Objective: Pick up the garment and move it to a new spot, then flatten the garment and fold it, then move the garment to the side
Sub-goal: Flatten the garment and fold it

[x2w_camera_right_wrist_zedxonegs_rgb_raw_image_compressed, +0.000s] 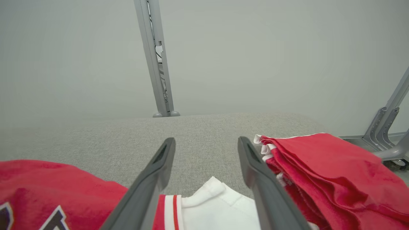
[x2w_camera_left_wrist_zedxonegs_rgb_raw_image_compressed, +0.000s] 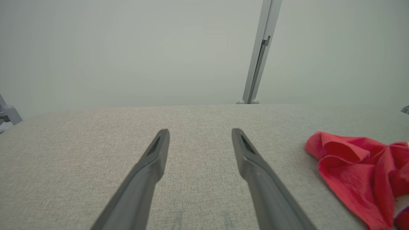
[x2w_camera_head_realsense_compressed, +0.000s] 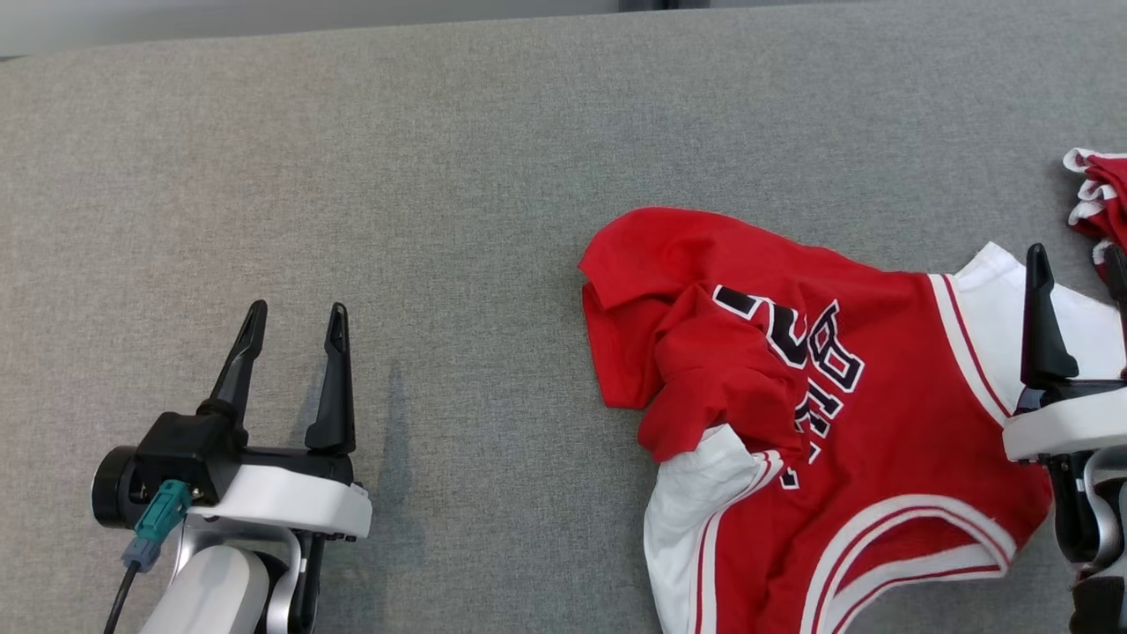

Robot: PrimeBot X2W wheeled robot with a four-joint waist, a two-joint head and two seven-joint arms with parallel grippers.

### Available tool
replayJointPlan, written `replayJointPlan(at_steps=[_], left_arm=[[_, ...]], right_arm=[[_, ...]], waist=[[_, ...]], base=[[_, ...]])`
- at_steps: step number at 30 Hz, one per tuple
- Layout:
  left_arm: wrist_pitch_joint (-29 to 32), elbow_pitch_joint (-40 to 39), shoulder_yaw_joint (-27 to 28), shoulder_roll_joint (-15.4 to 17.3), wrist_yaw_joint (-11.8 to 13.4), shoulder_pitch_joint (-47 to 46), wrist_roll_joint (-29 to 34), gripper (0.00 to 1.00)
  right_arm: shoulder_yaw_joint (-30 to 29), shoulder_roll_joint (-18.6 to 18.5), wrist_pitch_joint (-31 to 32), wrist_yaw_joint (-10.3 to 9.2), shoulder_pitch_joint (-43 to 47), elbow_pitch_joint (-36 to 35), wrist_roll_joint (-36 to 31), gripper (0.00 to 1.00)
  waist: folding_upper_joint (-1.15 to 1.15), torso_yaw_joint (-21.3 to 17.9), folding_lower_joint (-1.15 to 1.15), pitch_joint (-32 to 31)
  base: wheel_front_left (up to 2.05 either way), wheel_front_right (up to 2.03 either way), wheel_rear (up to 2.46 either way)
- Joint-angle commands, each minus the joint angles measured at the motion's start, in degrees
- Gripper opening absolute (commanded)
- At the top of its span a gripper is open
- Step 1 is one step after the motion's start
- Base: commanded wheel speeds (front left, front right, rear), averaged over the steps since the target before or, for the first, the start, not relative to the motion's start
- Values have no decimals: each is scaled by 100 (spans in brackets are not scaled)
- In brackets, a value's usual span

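Spread wide and gripping nothing, the left end effector (x2w_camera_head_realsense_compressed: pixel 298 313) hovers over bare grey tabletop (x2w_camera_head_realsense_compressed: pixel 493 132), well apart from the garment (x2w_camera_head_realsense_compressed: pixel 880 440). That red jersey with white sleeves lies crumpled at the right, its black, white-edged lettering (one letter looks like a "B", the rest is lost in folds) unreadable. Over one white sleeve the right end effector (x2w_camera_head_realsense_compressed: pixel 1079 264) stands with fingers parted, holding nothing. Just beyond lies a folded red pile (x2w_camera_head_realsense_compressed: pixel 1101 198); a grey metal post (x2w_camera_right_wrist_zedxonegs_rgb_raw_image_compressed: pixel 156 57) rises behind.
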Motion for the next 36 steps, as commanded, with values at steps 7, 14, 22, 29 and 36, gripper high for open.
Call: replayJointPlan(at_steps=[7,14,22,29,36], left_arm=[[-56,1,56,54,53,122,22,100],[-60,-14,41,45,96,326,2,100],[-27,-99,-25,57,121,459,-29,100],[132,-79,-330,-12,-100,47,79,100],[756,374,-1054,-493,-676,-990,71,100]], right_arm=[[260,257,-23,-1,588,-1171,-358,100],[488,443,147,-1,1203,-1859,-569,100],[403,575,408,-1,1644,-2330,-553,100],[402,617,476,-1,1626,-2466,-537,100],[499,638,427,-1,1448,-2491,-490,100]], waist=[[0,-75,0,-283],[0,-87,0,-614],[0,-106,0,-755],[0,-112,0,-666],[0,-291,0,-375]], base=[[0,0,0],[0,0,0],[0,0,0],[0,0,0],[0,0,0]])
